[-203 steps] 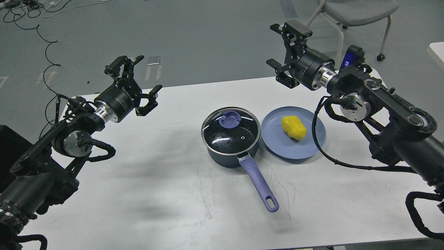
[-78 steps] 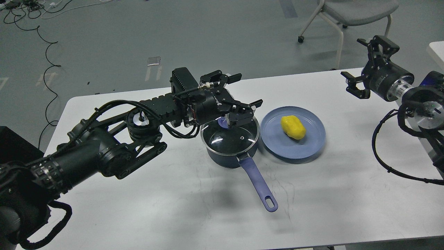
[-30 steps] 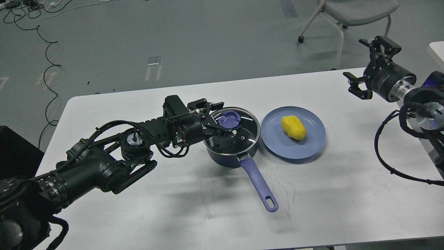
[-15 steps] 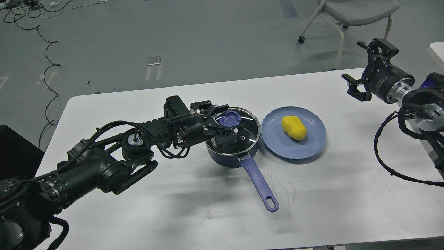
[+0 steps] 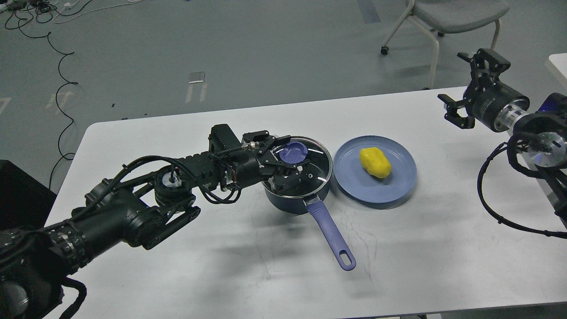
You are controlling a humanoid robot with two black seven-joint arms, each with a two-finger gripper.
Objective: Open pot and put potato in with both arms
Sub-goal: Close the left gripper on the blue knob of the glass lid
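Left gripper (image 5: 290, 166) at frame centre, fingers spread over the lidded pot (image 5: 296, 186), straddling the lid knob (image 5: 293, 153); whether it has hold of the knob is unclear. Potato (image 5: 375, 162) on the plate (image 5: 354, 188) just right of the pot. Right gripper (image 5: 465, 95) at upper right, fingers apart, empty, well clear of the potato.

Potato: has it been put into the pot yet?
No. The potato lies on the blue plate beside the pot, whose glass lid is on.
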